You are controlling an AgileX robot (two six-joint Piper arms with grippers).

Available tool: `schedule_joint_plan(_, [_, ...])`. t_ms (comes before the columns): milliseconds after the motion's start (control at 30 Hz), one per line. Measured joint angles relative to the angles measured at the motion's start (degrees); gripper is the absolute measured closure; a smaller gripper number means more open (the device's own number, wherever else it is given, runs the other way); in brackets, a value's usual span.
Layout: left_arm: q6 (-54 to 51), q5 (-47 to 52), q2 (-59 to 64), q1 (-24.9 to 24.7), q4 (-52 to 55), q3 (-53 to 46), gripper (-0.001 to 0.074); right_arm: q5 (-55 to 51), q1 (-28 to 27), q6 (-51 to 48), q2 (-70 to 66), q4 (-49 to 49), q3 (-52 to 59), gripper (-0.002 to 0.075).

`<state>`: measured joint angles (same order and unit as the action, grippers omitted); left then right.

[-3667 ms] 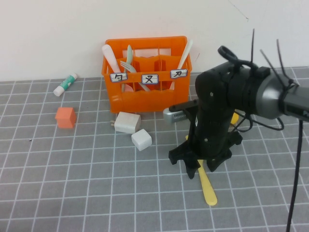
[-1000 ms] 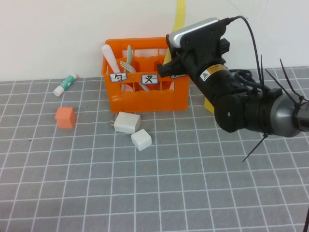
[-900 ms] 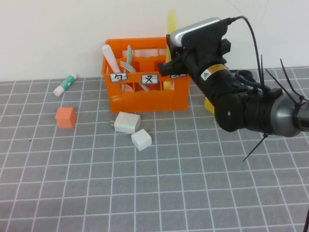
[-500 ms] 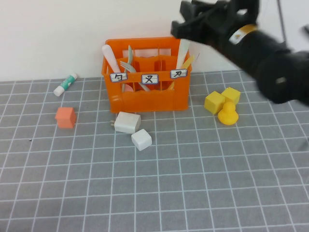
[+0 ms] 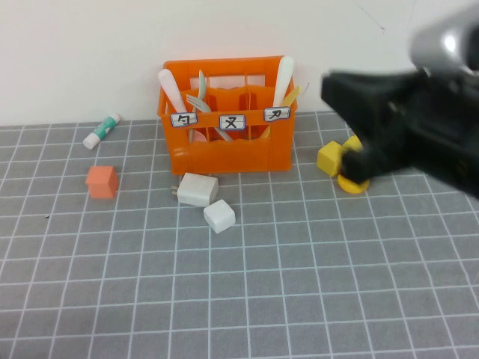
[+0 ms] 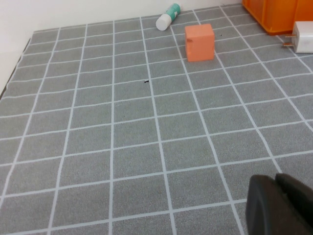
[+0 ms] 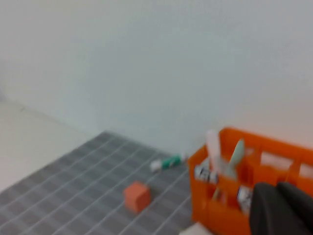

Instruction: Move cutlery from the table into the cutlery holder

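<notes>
The right claw (image 5: 359, 161) hangs blurred above the worktop (image 5: 224, 299), beside the cutlery holder (image 5: 228, 116); whether it is open cannot be told. The pale-yellow knife (image 5: 290, 96) stands in the holder's compartment nearest this claw. The left claw (image 6: 279, 205) sits low, grip unclear.

The grey gridded bench (image 5: 247, 299) carries an orange crate (image 5: 228, 146) at the far edge by the wall. Just in front of it lie a white charger (image 5: 197, 189) and a white cube (image 5: 219, 216). To the left sit a salmon cube (image 5: 101, 182) and a green-capped tube (image 5: 102, 130). Right of the crate stand yellow blocks (image 5: 331, 158)
</notes>
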<state>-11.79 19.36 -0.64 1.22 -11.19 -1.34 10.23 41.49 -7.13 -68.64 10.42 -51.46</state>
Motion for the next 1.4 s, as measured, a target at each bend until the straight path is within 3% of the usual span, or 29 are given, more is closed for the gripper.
schedule_joint_plan(167, [0.00,0.00,0.00,0.00,0.00,0.00,0.0736,-11.56,1.27,0.00,9.39,-0.46,4.57,0.0727])
schedule_joint_plan(367, [0.00,0.00,0.00,0.00,0.00,0.00,0.0736,-40.15,0.51,0.22,18.33,-6.86,5.38,0.0728])
schedule_joint_plan(467, [0.10,0.00,0.00,0.00,0.00,0.00,0.0736,-48.00,-0.14,0.56,23.28,-11.17,7.05,0.0729])
schedule_joint_plan(767, [0.10,0.00,0.00,0.00,0.00,0.00,0.0736,-39.46,-0.42,2.22,43.03,-20.93,20.60,0.0729])
schedule_joint_plan(1067, [0.10,0.00,0.00,0.00,0.00,0.00,0.0736,-37.74,-0.42,14.98,61.81,-32.27,35.12,0.0729])
schedule_joint_plan(1233, [0.10,0.00,0.00,0.00,0.00,0.00,0.0736,-38.73,-0.54,28.11,68.59,-38.39,41.51,0.0729])
schedule_joint_plan(1400, [0.10,0.00,0.00,0.00,-0.02,0.00,0.0736,-43.54,-3.59,30.56,69.46,-39.76,43.44,0.0729])
